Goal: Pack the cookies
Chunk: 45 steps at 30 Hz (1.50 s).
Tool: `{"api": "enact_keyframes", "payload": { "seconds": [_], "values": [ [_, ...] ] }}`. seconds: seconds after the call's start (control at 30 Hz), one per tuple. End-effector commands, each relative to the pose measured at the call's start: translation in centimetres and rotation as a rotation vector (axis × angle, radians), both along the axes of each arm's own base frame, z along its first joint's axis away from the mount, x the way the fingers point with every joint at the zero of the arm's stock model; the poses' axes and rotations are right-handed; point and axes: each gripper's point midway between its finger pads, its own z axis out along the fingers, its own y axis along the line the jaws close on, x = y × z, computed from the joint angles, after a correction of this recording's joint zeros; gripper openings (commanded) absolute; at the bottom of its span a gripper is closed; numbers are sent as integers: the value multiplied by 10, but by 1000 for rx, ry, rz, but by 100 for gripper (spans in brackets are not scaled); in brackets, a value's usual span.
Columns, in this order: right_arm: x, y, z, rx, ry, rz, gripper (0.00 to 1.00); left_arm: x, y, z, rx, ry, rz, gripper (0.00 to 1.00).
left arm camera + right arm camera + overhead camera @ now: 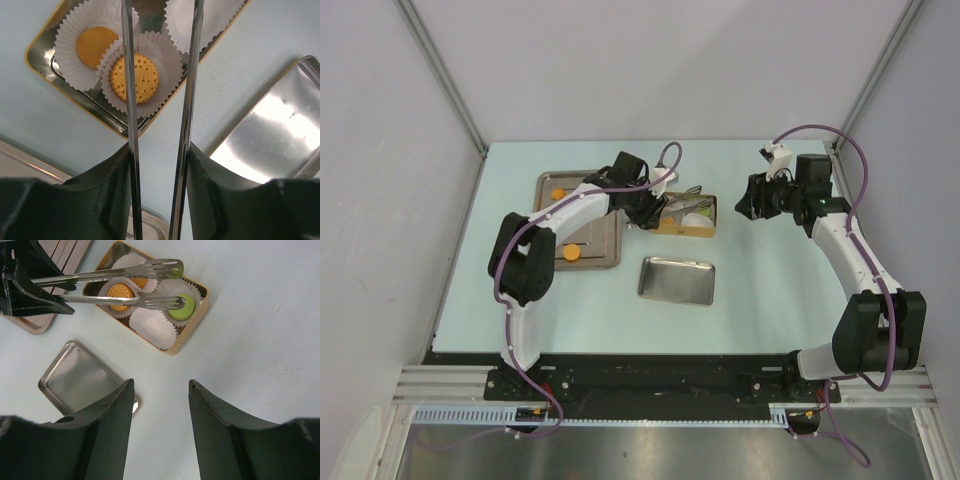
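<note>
On the brown tray (603,248) I see one orange cookie (557,193) lying flat and bare near 11 o'clock, and a second orange cookie (571,254) near 6 o'clock. From my right wrist, the gold tin (191,326) holds three more, each flat in a white liner (67,55). These are a dotted cookie (120,291) at 9 o'clock, a smooth orange cookie (140,282) at 11 and a light green cookie (181,312) at 4.

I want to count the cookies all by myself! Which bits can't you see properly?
Left wrist view: the tips of the tongs run past the top edge.
Top view: the left arm covers part of the gold tin; its cookies are too small to count.
Right wrist view: the brown tray is cut by the edge and hidden behind the left gripper.
</note>
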Motion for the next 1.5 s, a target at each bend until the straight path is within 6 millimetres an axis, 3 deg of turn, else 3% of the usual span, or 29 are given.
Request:
{"api": "enact_keyframes", "payload": {
  "seconds": [0.0,0.33,0.53,0.57,0.6,0.8,0.97,1.13,1.27,1.47],
  "values": [
    [1,0,12,1,-49,16,52,5,-6,8,-16,-32,7,47],
    [2,1,10,2,-45,20,52,-3,4,27,-21,-70,16,46],
    [1,1,11,6,-42,23,52,-13,29,55,-44,-113,52,46],
    [1,1,12,5,-46,24,52,-18,35,52,-40,-101,58,46],
    [1,1,12,5,-46,24,52,-20,41,65,-55,-126,66,46],
    [0,2,12,9,-47,27,52,-26,97,82,-70,-150,152,46],
    [0,3,12,9,-45,28,52,-34,158,90,-47,-174,244,47],
    [1,3,11,9,-42,28,52,-56,219,75,6,-160,334,47],
    [0,4,10,9,-39,33,52,-81,256,57,50,-144,384,47],
    [1,5,7,7,-34,34,52,-104,300,49,78,-137,462,48]
  ]
}}
